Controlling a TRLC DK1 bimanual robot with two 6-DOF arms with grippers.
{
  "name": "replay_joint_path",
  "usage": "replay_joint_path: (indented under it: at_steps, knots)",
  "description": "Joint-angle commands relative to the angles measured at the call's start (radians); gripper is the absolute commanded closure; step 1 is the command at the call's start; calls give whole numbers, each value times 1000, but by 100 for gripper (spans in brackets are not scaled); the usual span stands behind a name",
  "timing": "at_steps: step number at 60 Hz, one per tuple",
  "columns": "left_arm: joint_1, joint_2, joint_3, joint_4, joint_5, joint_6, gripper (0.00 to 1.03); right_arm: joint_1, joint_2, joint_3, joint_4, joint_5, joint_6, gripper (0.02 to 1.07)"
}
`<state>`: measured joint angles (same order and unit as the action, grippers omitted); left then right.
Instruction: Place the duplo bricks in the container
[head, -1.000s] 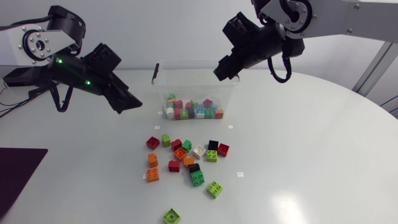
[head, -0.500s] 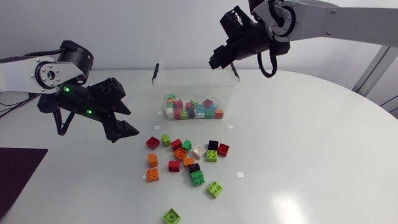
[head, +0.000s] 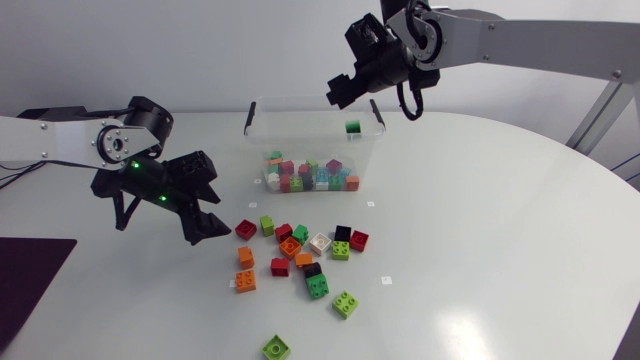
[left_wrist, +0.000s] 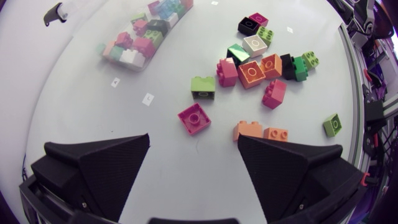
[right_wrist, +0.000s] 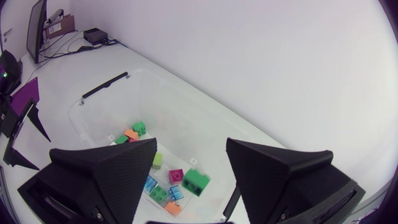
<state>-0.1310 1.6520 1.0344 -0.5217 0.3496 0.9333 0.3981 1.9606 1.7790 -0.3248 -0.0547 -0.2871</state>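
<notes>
Left end effector (head: 219, 212) gapes empty near loose bricks (head: 291, 246); right end effector (right_wrist: 191, 148) gapes empty over container (head: 258, 140).

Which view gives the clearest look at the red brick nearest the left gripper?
The left wrist view. The red brick lies large and hollow side up just ahead of the open left gripper, apart from the other bricks. The head view shows it only small, beside the fingers' tips. The right wrist view does not show it.
</notes>
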Motion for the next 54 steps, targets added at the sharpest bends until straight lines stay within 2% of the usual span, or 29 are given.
replay_joint_path:
  at_steps: [1, 18, 32, 43, 54]
  knots:
    - [-10, 52, -5, 17, -9, -42, 5, 7, 0, 43, -2, 7, 20, 6]
    - [-61, 154, 93, 22, -57, -269, 5, 10, -135, -46, -45, 16, 40, 6]
    - [-117, 227, 165, 14, -155, -409, 8, 15, -252, -181, -54, 23, 42, 6]
    - [-136, 278, 213, -29, -216, -472, 12, 28, -338, -297, -74, 32, 37, 6]
    - [-145, 312, 234, -58, -221, -501, 21, 47, -414, -426, -72, 35, 22, 6]
